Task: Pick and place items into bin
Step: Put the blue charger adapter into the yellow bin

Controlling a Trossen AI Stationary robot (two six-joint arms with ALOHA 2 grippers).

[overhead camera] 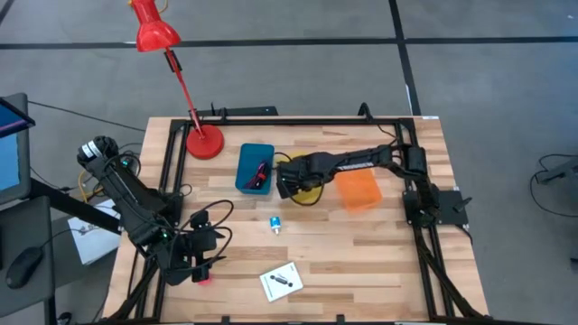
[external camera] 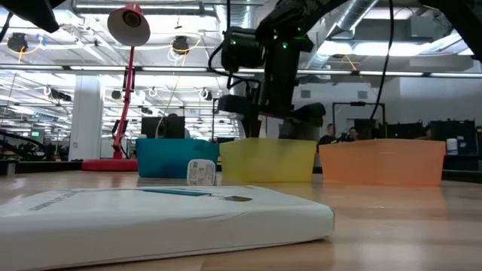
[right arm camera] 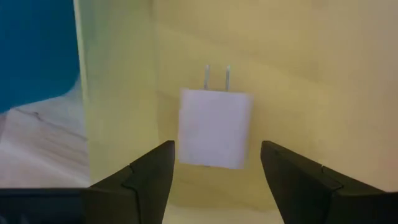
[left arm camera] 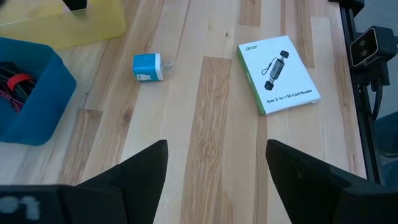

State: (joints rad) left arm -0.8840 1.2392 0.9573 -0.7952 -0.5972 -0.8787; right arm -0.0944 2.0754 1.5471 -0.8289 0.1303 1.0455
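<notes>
My right gripper [overhead camera: 287, 181] hangs over the yellow bin [overhead camera: 312, 192], between the blue bin [overhead camera: 255, 168] and the orange bin [overhead camera: 359, 190] near the middle of the wooden table [overhead camera: 361, 262]. Its fingers [right arm camera: 146, 171] stand apart with nothing between them. Just past the fingertips a white plug adapter [right arm camera: 214, 127] lies on the yellow floor of that bin, its two prongs pointing away from me, clear of both fingers. From table height the same gripper [external camera: 263, 105] sits just above the yellow bin's rim [external camera: 267, 159], with the blue bin [external camera: 175, 158] on one side and the orange bin [external camera: 382, 161] on the other. The blue bin already holds a dark red cord [overhead camera: 260, 171] and some black pieces; my left wrist camera catches the red band on that bundle [left arm camera: 17, 84] against the bin wall. My left gripper [overhead camera: 194, 262] waits raised over the front-left part of the table, fingers [left arm camera: 134, 174] spread wide and empty. Still loose on the wood: a small light-blue and white plug block [left arm camera: 148, 67], lying near the yellow bin's corner, and a white card-reader box [left arm camera: 278, 73] with a black mark and a green edge, flat on the table, well apart from the block. A little red-pink thing [overhead camera: 206, 277] shows beside my left gripper; I cannot tell what it is. A red desk lamp [overhead camera: 204, 141] stands at the back-left corner.
</notes>
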